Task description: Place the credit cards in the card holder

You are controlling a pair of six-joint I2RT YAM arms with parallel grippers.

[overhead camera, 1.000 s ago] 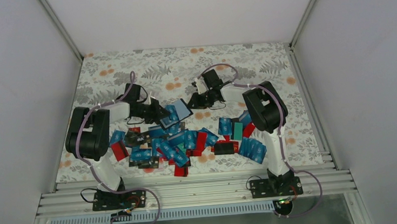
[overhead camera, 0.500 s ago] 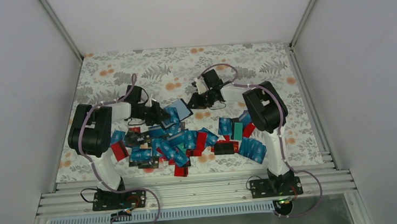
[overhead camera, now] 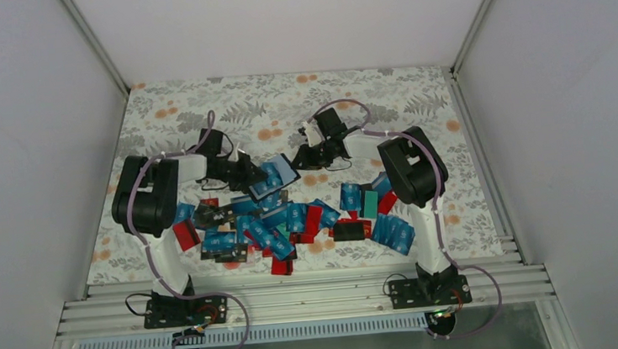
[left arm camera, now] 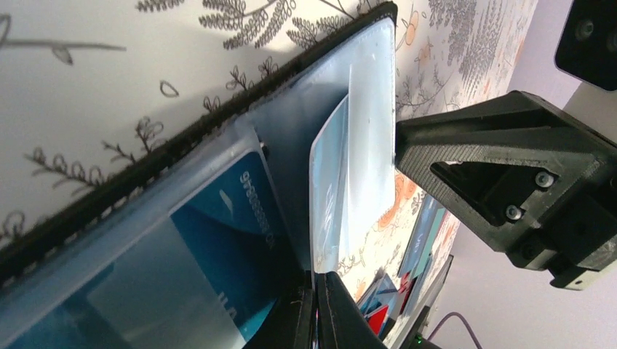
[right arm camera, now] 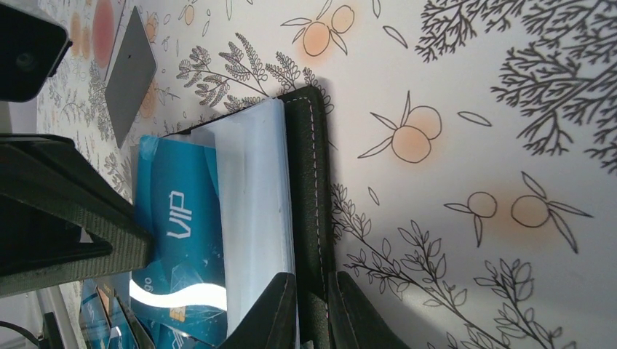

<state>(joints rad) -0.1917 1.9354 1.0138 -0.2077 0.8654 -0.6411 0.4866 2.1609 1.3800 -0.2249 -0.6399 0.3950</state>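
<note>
The left gripper [left arm camera: 317,314] clamps 1 pale blue card [left arm camera: 353,182], partly inside a sleeve of the card holder [right arm camera: 308,167] just ahead of it. The right gripper [right arm camera: 313,309] pinches the holder's black edge. At least 1 VIP card [right arm camera: 178,218] is already sleeved. The loose credit cards [overhead camera: 293,222] behind both grippers are mostly undone.

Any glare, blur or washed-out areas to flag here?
Right wrist: the card holder's clear sleeve glares nearly white beside the blue VIP card. Left wrist: the holder's near end is blurred, the credit card pale with sheen. Top external: evenly lit, sharp.

Blue credit cards [overhead camera: 296,217]; black card holder [right arm camera: 309,182]
</note>
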